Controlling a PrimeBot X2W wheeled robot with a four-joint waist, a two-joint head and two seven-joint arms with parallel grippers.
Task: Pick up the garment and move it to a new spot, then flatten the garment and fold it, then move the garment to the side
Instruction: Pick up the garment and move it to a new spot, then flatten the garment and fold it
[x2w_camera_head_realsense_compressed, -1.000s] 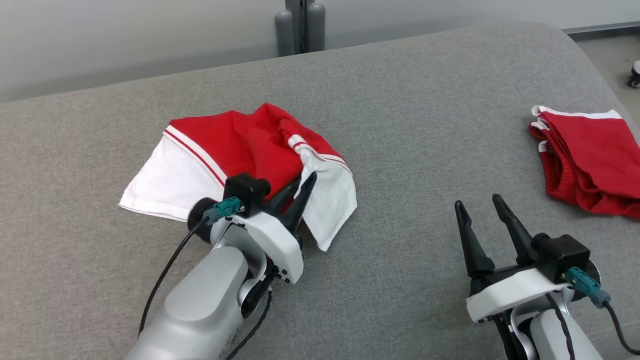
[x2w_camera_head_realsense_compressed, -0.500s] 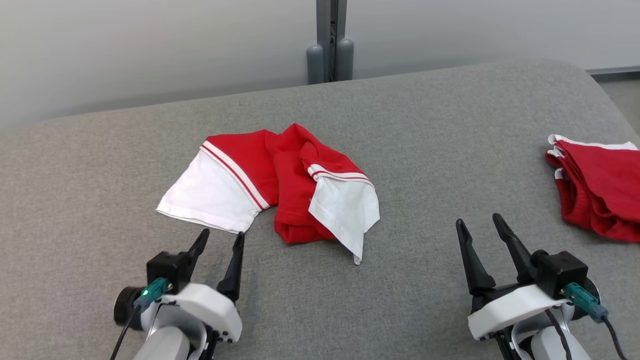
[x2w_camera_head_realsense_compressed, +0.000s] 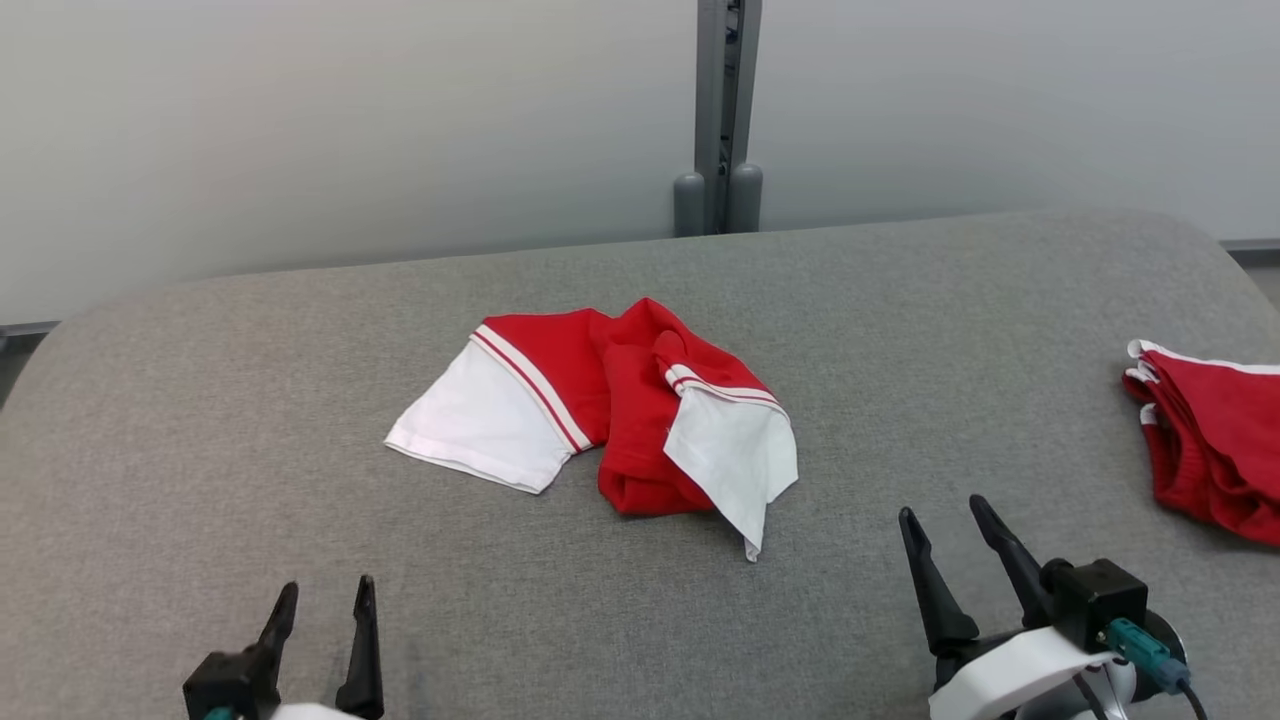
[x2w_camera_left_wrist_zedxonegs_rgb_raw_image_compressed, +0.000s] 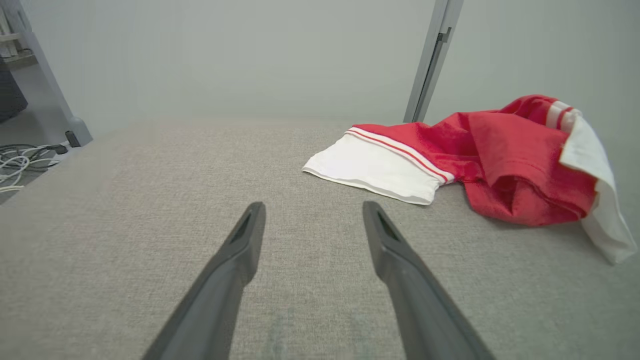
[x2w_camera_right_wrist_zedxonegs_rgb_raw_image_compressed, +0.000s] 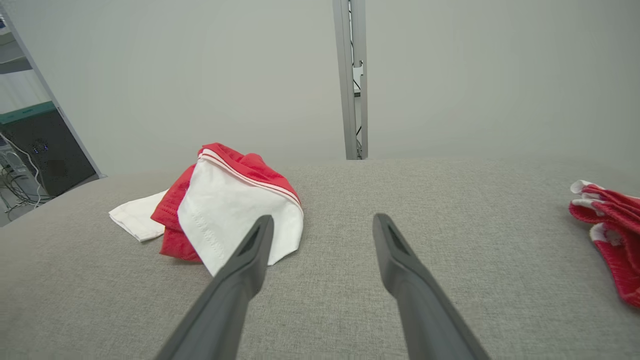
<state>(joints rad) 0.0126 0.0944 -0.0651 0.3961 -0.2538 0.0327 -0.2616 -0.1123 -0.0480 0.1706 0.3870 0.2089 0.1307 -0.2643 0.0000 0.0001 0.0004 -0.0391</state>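
Two grippers hang spread and empty over the near side of the grey pad (x2w_camera_head_realsense_compressed: 200, 450): the left gripper (x2w_camera_head_realsense_compressed: 327, 590) at near left, the right gripper (x2w_camera_head_realsense_compressed: 941, 510) at near right, neither touching cloth. The garment (x2w_camera_head_realsense_compressed: 625, 420) lies bunched mid-pad, well apart from both. One white sleeve (x2w_camera_head_realsense_compressed: 480, 430) is spread flat to its left and the other sleeve (x2w_camera_head_realsense_compressed: 735, 460) is draped over the red heap's right side. A smaller red bundle (x2w_camera_head_realsense_compressed: 1210, 440) sits at the right edge.

The garment looks light, soft and limp, so it should sag and slide on itself, and a shallow pinch may slip. The striped sleeve seams, one per gripper, seem the best hold, since doubled cloth gives a thicker bite.
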